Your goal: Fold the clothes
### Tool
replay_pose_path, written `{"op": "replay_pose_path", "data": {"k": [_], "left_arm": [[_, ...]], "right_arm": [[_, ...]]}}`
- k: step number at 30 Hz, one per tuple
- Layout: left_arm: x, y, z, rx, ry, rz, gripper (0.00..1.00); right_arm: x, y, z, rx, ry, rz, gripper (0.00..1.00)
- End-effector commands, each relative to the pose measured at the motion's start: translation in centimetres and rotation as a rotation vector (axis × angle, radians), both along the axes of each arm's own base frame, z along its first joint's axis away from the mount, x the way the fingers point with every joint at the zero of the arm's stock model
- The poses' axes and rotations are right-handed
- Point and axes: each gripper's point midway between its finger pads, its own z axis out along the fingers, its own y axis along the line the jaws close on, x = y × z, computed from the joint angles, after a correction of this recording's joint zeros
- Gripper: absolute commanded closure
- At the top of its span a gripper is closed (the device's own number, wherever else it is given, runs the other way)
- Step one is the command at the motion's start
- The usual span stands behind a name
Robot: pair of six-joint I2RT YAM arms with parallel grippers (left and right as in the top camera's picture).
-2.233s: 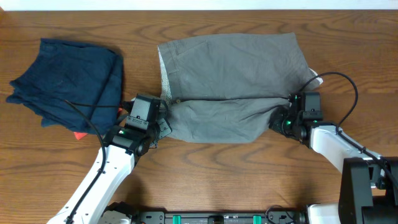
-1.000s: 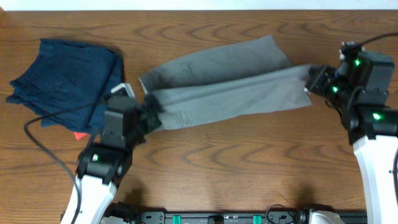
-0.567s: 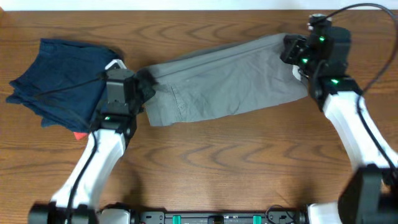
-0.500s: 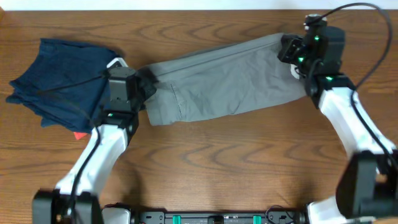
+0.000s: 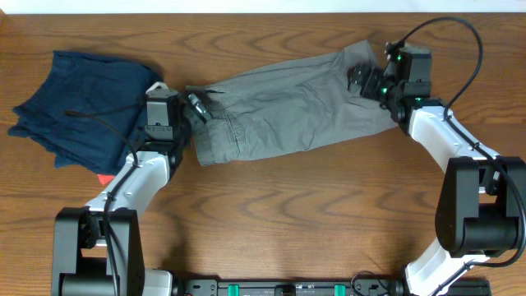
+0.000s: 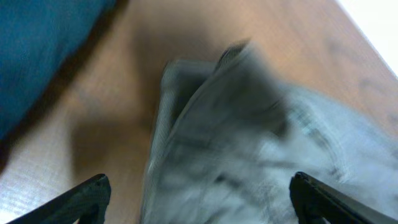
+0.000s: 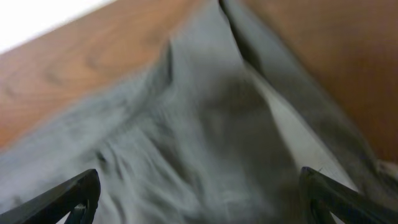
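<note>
The plain grey woven shorts [image 5: 288, 111] lie as a long band on the wooden worktop [image 5: 329, 222], long axis running away from the dark navy folded garment [image 5: 90, 107]. The left pincer [image 5: 194, 108] sits at the end nearest that garment, the right pincer [image 5: 364, 82] at the far end — both spread wide, gripping nothing. An end-to-end fold likely follows — each arm has its own end.

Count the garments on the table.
2: grey shorts mid-table, dark blue garment at the left. Another could be hidden under the blue one.

Robot lab bench — wooden table [image 5: 296, 222]; cabled arms [image 5: 136, 185]
</note>
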Motion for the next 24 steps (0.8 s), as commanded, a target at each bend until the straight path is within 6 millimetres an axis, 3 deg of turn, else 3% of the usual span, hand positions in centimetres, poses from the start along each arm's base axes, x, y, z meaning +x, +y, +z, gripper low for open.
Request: {"op": "replay_pose_path", "data": {"k": [1,5,10,13,17,20,24], "left_arm": [[-1.3,-0.6,-0.6,-0.033,0.063,-0.039,0.05],[-2.6,-0.5,-1.6,-0.032,0.127,-0.038,0.00],[-2.9,-1.5,-2.0,-0.061,0.139,-0.071,0.02],[-3.4,-2.8,-2.3,-0.119,0.162,-0.118,0.02],[-4.6,-3.6,-3.5,-0.152,0.228,-0.145,0.00],[-6.6,-4.3,-4.8,-0.163,0.324,-0.163,0.17],[-10.3,-6.0,-5.5,-0.232,0.470,-0.238,0.22]], "right_arm": [[-1.0,0.2,-0.7,-0.064,0.037,0.084,0.01],[-3.2,-0.6,-3.8,-0.136,0.163,0.119,0.03],[-6.8,-2.4,-8.5,-0.220,0.378,0.093,0.30],[-8.7,-3.3,-10.3,-0.238,0.486,0.040,0.32],[-10.4,-3.7,-10.5,-0.235,0.560,0.003,0.39],[-12.5,-4.3,-10.0,-0.245,0.642,-0.055,0.42],[-16.7,-5.0,-8.6,-0.270,0.791,-0.072,0.37]]}}
